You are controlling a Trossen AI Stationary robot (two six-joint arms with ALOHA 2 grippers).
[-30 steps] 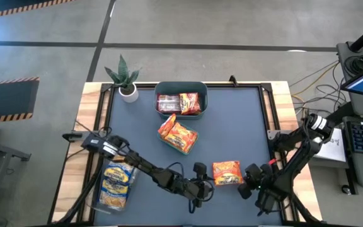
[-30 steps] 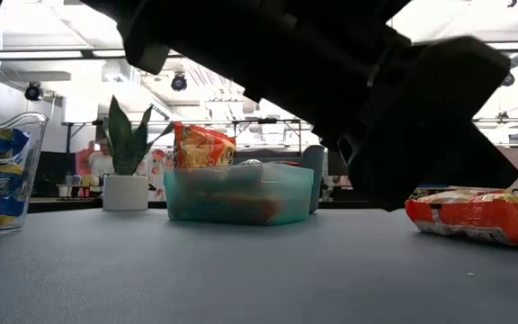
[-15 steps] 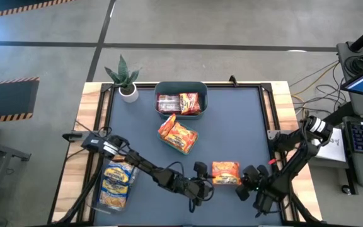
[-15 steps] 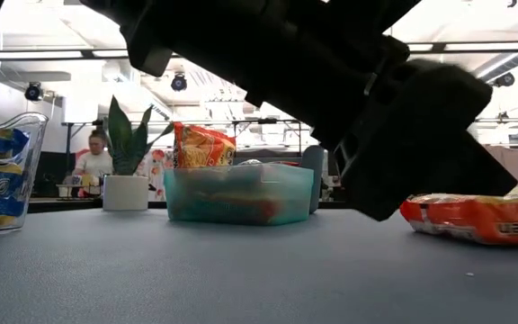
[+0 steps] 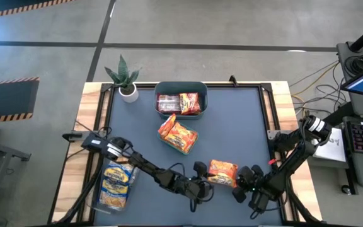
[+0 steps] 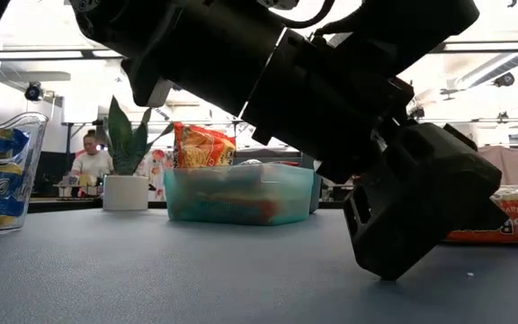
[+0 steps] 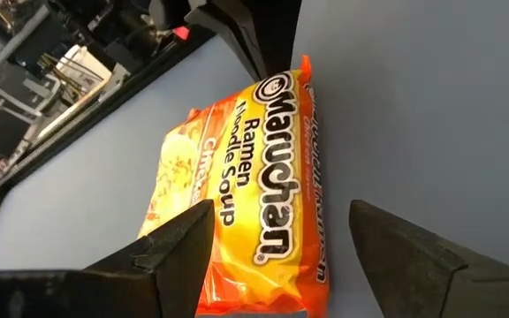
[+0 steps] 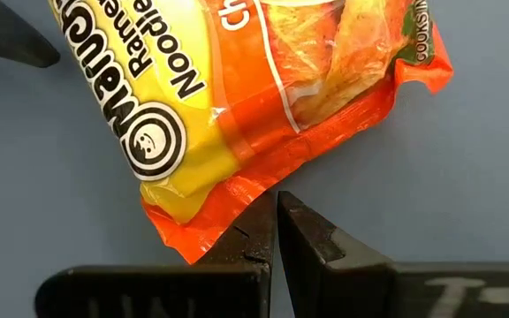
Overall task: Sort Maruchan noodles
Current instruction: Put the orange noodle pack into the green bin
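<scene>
An orange Maruchan noodles packet (image 5: 222,171) lies flat on the blue mat near the table's front edge. My left gripper (image 5: 203,179) is open on the packet's left side. In the left wrist view its fingers (image 7: 177,254) stand on either side of the packet's near end (image 7: 263,283). My right gripper (image 5: 239,184) is shut against the packet's right side. Two more orange packets (image 5: 178,135) lie mid-table, one leaning on the other. My right gripper pushes the packet's crimped end seam (image 8: 253,193) with the tips of its shut fingers (image 8: 259,231). They come slanting down from the table's right side. The packet lies flat on the mat, label up.
A teal tub (image 5: 180,111) holding packets stands at the far middle, and a potted plant (image 5: 126,81) stands to its left. A clear container (image 5: 115,184) of yellow-and-blue packets sits at the front left, under my left arm. The mat's far right corner is bare.
My right gripper has gone toward the table's left edge, shut, pushing the orange packet. The packet has slid a little left along the mat and turned slightly, ending up between my left gripper's fingers.
</scene>
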